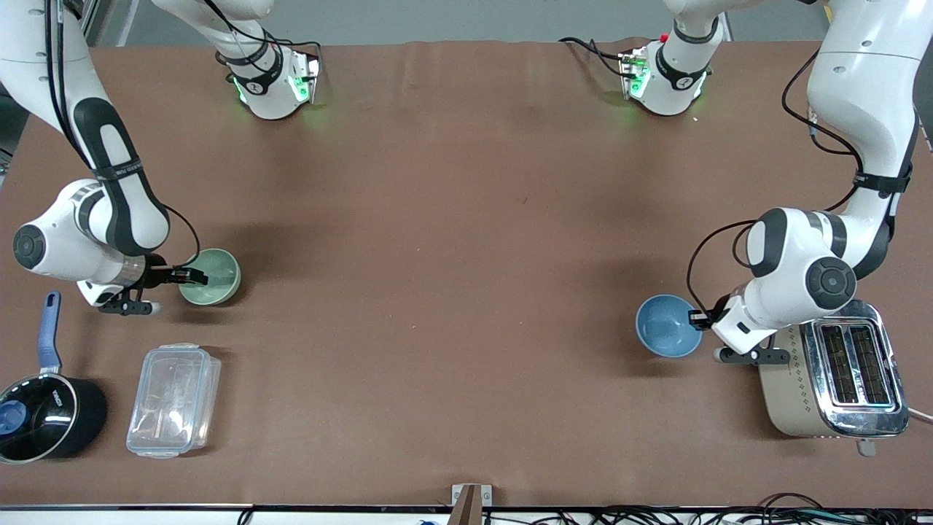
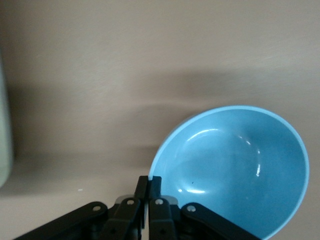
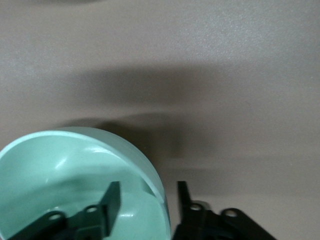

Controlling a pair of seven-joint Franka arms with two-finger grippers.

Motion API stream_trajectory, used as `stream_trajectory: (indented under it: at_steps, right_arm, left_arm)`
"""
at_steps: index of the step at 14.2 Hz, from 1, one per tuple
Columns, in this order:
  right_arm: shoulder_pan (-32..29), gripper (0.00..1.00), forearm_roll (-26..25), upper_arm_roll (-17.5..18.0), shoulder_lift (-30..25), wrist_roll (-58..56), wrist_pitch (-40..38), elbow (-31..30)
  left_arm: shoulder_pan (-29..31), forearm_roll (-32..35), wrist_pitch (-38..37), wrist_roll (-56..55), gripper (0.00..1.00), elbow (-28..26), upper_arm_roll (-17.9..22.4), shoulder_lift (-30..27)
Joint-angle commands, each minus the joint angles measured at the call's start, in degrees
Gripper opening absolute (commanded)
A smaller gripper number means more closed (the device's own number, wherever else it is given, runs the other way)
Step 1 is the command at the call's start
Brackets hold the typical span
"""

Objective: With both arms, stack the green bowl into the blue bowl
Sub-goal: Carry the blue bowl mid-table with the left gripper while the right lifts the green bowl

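Closest to the front camera sit the bystanders: a black pot (image 1: 47,421) with a blue handle and a clear lidded container (image 1: 173,399) toward the right arm's end of the counter (image 1: 452,240), and a toaster (image 1: 838,375) toward the left arm's end.

A little farther from that camera, just beside the toaster, hangs the blue bowl (image 1: 668,326), held in the air. The left end effector (image 1: 701,318) is at its rim, and the left wrist view shows its fingers (image 2: 149,184) pressed together at the bowl's edge, apparently pinching the thin wall, though the contact itself is hard to make out.

Farther again, well apart at the right arm's end, the green bowl (image 1: 211,276) sits on the counter. The right end effector (image 1: 191,276) straddles its rim, spread, with one finger (image 3: 111,200) inside and the other outside.

I'd judge grasping is the step in hand. The right fingers should close squarely on the wall and lift level, while the left carries the blue bowl.
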Motion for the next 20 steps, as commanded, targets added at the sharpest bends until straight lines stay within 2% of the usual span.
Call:
stream_trajectory:
  at_steps: [1,4,6,8,13,14,18,20]
  right_arm:
    - [-0.98,0.13,1.57,0.53,-0.88,-2.26,-0.39,-0.30]
    - [-0.63,0.10,1.57,-0.70,-1.67,-4.47,-1.61,-0.21]
    - [-0.45,0.08,1.57,-0.96,-3.59,-4.55,-5.90,1.10]
    - [-0.45,0.05,1.57,-0.96,-6.14,-4.38,-9.78,2.68]
    - [1.74,0.04,1.57,-0.35,-10.37,0.00,-12.34,3.04]
    - [2.79,0.04,1.57,0.52,-11.24,2.63,-12.78,3.13]
    - [2.89,0.03,1.57,10.18,-13.54,18.01,-13.57,3.39]
    - [3.06,0.02,1.57,14.31,-13.45,24.50,-13.22,4.36]
  left_arm:
    - [0.14,0.25,-1.96,-5.00,0.00,0.47,-3.95,-1.16]
    - [-0.03,0.34,-2.22,-10.46,0.00,0.38,-10.62,-1.16]
    - [-1.60,0.52,-2.92,-15.01,0.00,0.47,-13.80,-0.99]
    - [-6.77,1.22,-2.92,-21.61,0.00,1.87,-13.82,-0.02]
    - [-19.79,1.22,-2.84,-35.32,0.00,9.78,-13.38,7.09]
    - [-22.59,1.22,-2.49,-37.26,0.00,10.74,-11.90,8.15]
    - [-34.55,0.87,-2.40,-42.36,0.00,15.05,-2.85,11.05]
    - [-36.94,0.78,-0.57,-43.60,0.00,16.37,-1.34,13.07]
